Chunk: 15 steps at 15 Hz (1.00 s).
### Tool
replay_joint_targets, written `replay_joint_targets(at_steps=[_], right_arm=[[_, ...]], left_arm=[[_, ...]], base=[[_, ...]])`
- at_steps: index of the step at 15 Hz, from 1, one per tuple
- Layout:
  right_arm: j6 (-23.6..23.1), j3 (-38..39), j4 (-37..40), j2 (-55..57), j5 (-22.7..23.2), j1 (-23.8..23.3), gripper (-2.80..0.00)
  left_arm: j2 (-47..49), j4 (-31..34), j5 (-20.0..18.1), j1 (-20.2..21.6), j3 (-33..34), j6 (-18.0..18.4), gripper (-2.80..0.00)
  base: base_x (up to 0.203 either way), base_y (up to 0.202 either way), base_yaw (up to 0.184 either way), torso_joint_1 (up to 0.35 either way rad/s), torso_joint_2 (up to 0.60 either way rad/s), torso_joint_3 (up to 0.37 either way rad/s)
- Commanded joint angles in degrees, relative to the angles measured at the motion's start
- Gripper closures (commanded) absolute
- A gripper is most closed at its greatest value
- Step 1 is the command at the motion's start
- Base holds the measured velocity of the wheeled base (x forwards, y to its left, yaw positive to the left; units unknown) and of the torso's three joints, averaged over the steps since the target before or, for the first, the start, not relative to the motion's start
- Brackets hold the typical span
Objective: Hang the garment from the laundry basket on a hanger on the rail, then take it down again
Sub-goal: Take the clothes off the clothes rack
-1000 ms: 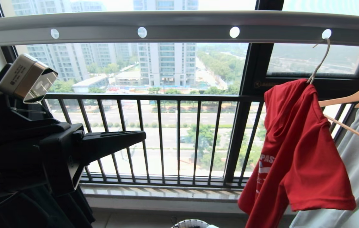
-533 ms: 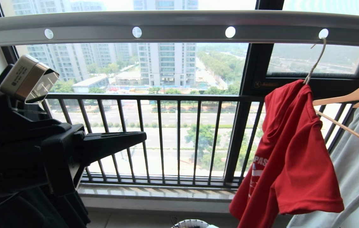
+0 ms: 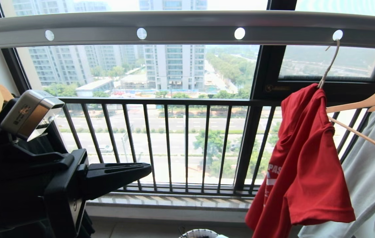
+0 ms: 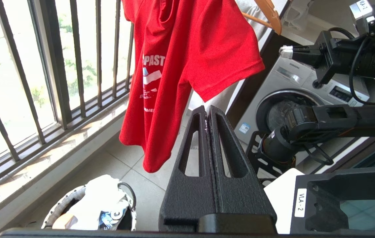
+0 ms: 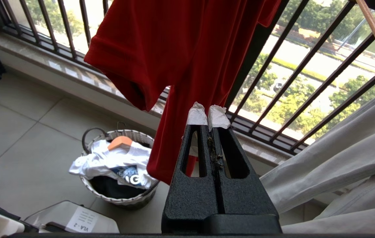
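The garment [image 3: 306, 158], a red T-shirt with white print, hangs bunched and lopsided on the white wire hanger [image 3: 329, 66]. The hanger's hook sits in a hole at the right of the rail [image 3: 187, 26]. My left gripper [image 3: 149, 168] is at the lower left, shut and empty, pointing right and well clear of the shirt. In the left wrist view the left gripper [image 4: 207, 110] lies just below the shirt's sleeve [image 4: 187, 49]. My right gripper [image 5: 208, 115] is shut and empty, close under the hanging garment [image 5: 174, 49]. The laundry basket [image 5: 137, 135] stands on the floor below.
A white printed shirt [image 5: 108, 162] and a wooden hanger lie in the basket. Wooden hangers [image 3: 372, 99] with a pale grey garment [image 3: 372, 172] crowd the rail's right end. The dark window railing [image 3: 167, 145] runs behind. A washing machine [image 4: 293, 89] stands to the right.
My left gripper has dropped lower at the left, uncovering a wooden hanger behind it. The red shirt swung a little left and back on its hanger.
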Motion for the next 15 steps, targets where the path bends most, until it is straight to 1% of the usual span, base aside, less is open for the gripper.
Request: replay_joint_targets(at_steps=[1, 3, 4, 5, 6, 7, 8, 9, 12, 13, 14, 15], right_arm=[[0.0, -0.1, -0.2, 0.1, -0.1, -0.1, 0.00], [0.0, -0.1, -0.4, -0.1, -0.1, -0.1, 0.00], [0.0, -0.1, -0.5, -0.1, -0.1, -0.1, 0.00], [0.0, -0.2, -0.6, -0.1, -0.1, -0.1, 0.00], [0.1, -0.4, -0.6, -0.2, -0.1, -0.1, 0.00], [0.9, -1.0, -0.6, -0.1, -0.1, -0.1, 0.00], [2.1, -1.3, -0.3, -0.5, -0.1, -0.1, 0.00], [2.4, -1.1, 0.3, -1.3, -0.1, -0.1, 0.00], [2.4, -0.9, 3.1, -2.6, -0.1, -0.1, 0.00], [2.4, -0.9, 3.0, -2.2, -0.1, -0.1, 0.00], [2.4, -0.9, 2.8, -1.6, -0.1, -0.1, 0.00], [2.4, -0.9, 2.8, -1.6, -0.1, -0.1, 0.00]], left_arm=[[-5.3, 3.2, -1.7, -1.7, 1.5, 0.0, 0.00], [-11.2, 8.8, -4.7, -2.5, 1.9, 0.0, 0.00], [-14.7, 10.9, -7.0, -2.4, 3.1, 0.0, 0.00], [-18.2, 12.1, -8.7, -2.1, 5.1, 0.0, 0.00], [-21.4, 12.8, -9.5, -1.6, 6.7, 0.0, 0.00], [-24.4, 13.4, -10.0, -0.1, 8.3, -0.1, 0.00], [-26.2, 13.8, -10.1, 2.7, 9.7, -0.1, 0.00], [-28.1, 13.9, -9.8, 4.2, 11.3, 0.0, 0.00], [-36.1, 14.5, -7.7, 5.9, 14.7, -0.1, 0.00], [-39.2, 16.9, -7.5, 6.0, 15.2, -0.2, 0.00], [-41.7, 21.2, -7.3, 6.3, 15.4, -0.2, 0.00], [-44.2, 23.5, -7.2, 7.9, 15.6, -0.3, 0.00]], base=[[0.000, 0.000, 0.000, 0.000, 0.00, 0.000], [0.000, 0.000, 0.000, 0.000, 0.00, 0.000], [0.000, 0.000, 0.000, 0.000, 0.00, 0.000], [0.000, 0.000, 0.000, 0.000, 0.00, 0.000], [0.000, 0.000, 0.000, 0.000, 0.00, 0.000], [0.000, 0.000, 0.000, 0.000, 0.00, 0.000], [0.000, 0.000, 0.000, 0.000, 0.00, 0.000], [0.000, 0.000, 0.000, 0.000, 0.00, 0.000], [0.000, 0.000, 0.000, 0.000, 0.00, 0.000], [0.000, 0.000, 0.000, 0.000, 0.00, 0.000], [0.000, 0.000, 0.000, 0.000, 0.00, 0.000], [0.000, 0.000, 0.000, 0.000, 0.00, 0.000]])
